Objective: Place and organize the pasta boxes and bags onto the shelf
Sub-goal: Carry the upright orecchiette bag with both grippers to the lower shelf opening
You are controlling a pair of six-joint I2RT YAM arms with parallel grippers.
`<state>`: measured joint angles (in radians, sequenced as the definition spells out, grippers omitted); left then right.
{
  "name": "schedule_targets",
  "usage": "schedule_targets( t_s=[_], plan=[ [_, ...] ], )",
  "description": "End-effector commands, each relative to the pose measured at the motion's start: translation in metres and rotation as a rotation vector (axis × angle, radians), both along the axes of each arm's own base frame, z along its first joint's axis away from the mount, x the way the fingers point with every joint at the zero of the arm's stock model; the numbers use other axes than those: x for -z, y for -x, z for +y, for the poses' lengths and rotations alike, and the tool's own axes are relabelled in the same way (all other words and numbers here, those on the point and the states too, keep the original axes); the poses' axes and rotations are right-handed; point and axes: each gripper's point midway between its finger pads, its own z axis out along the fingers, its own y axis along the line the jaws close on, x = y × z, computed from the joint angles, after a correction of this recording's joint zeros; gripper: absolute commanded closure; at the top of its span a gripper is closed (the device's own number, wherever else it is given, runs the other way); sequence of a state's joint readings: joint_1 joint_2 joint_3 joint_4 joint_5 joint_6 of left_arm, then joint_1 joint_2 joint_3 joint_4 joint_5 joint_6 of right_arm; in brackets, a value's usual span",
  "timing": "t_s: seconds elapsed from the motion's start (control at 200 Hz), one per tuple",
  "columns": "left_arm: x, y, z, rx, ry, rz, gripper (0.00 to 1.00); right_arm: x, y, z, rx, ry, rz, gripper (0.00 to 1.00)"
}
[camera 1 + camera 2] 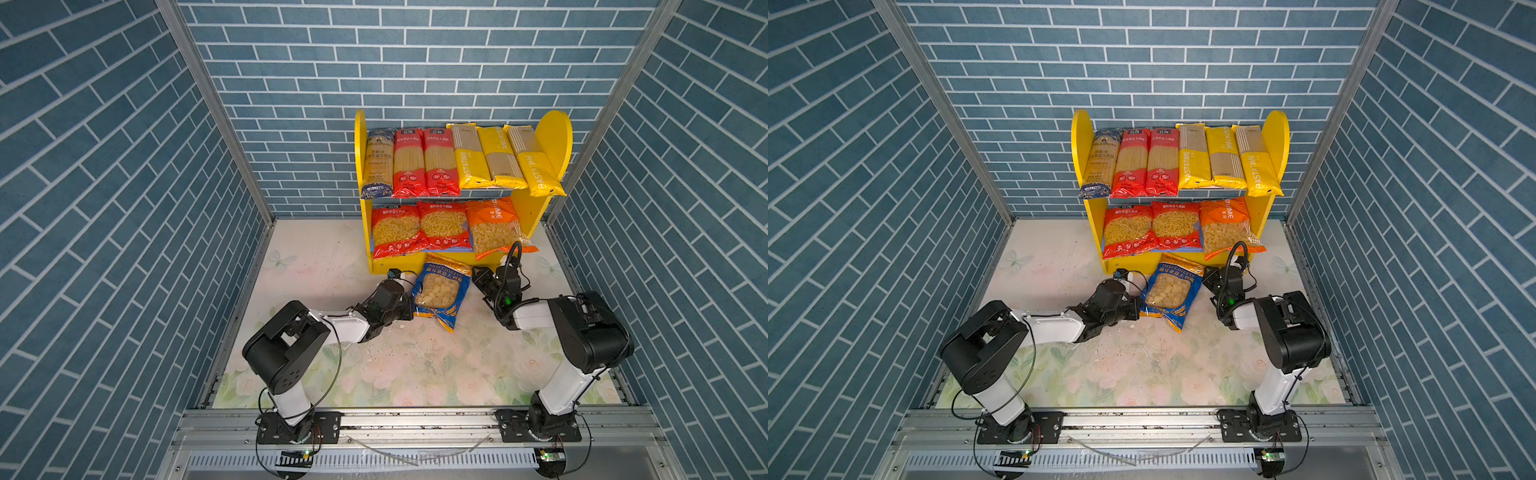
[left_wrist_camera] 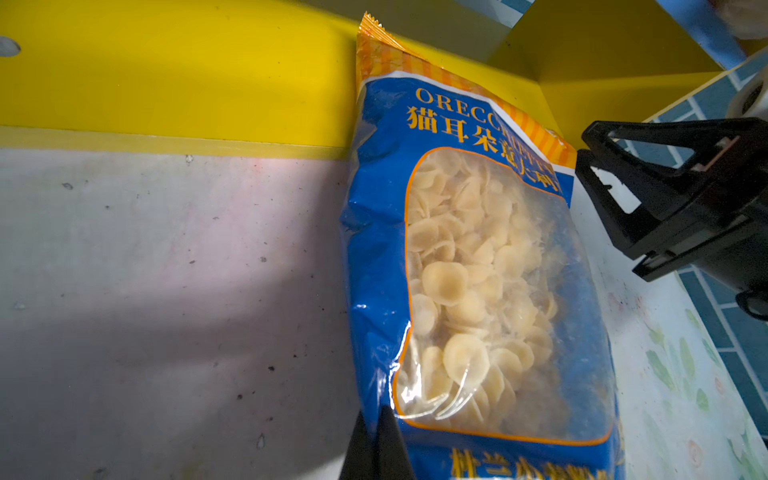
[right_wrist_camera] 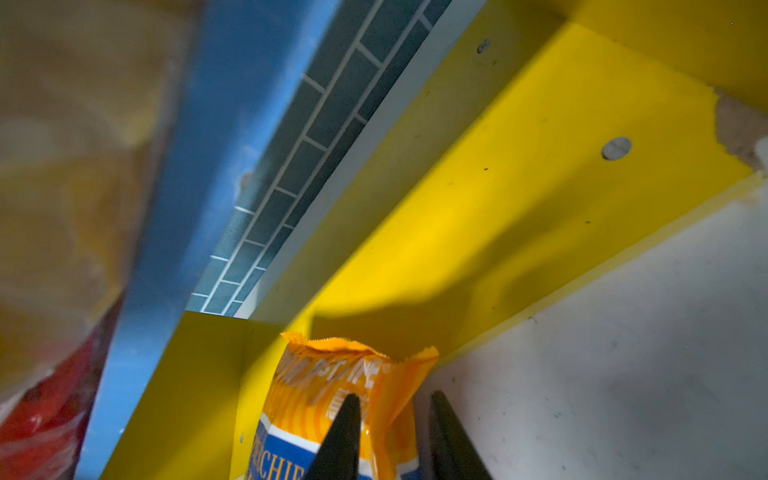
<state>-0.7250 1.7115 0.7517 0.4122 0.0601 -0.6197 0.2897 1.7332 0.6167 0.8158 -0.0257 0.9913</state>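
Presently, the blue-yellow bag (image 1: 441, 291) lies on the bench (image 1: 316, 266) in front of the shelf (image 1: 552, 137), with its top seam against the shelf's yellow base rail. Left gripper (image 2: 376, 446): fingers pinched tight on the bag's lower side edge. Right gripper (image 3: 392, 399): fingers narrowly parted on either side of the bag's top corner, not clamping it. Six long packs (image 1: 442, 162) rest on the upper tier (image 1: 494, 192). Two red bags (image 1: 397, 232) and an orange bag (image 1: 494, 228) occupy the lower tier (image 1: 446, 250).
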Motion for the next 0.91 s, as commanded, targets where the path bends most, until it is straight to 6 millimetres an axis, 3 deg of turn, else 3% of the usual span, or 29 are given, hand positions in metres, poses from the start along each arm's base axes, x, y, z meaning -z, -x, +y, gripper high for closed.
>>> schedule_targets(
  t_s=[0.0,0.195,0.425,0.625,0.69,0.9],
  plan=[
    [0.003,-0.008,0.009,-0.075,0.024,-0.005,1.0,-0.008,0.009,-0.001,0.0,-0.019,0.007,0.6],
    [0.005,-0.009,0.01,-0.106,0.055,0.002,1.0,0.005,0.029,-0.007,0.007,-0.016,0.052,0.45],
    [0.004,-0.007,0.007,-0.108,0.105,-0.001,1.0,0.017,0.053,-0.003,-0.021,-0.073,0.119,0.39],
    [0.003,-0.006,0.004,-0.126,0.175,0.001,1.0,0.006,0.095,0.016,-0.112,-0.09,0.118,0.37],
    [-0.001,-0.006,-0.001,-0.116,0.182,-0.007,1.0,0.001,0.104,0.022,-0.136,-0.085,0.107,0.32],
    [-0.003,-0.004,-0.009,-0.085,0.164,-0.003,1.0,0.017,0.108,0.028,-0.162,-0.039,0.144,0.25]
  ],
)
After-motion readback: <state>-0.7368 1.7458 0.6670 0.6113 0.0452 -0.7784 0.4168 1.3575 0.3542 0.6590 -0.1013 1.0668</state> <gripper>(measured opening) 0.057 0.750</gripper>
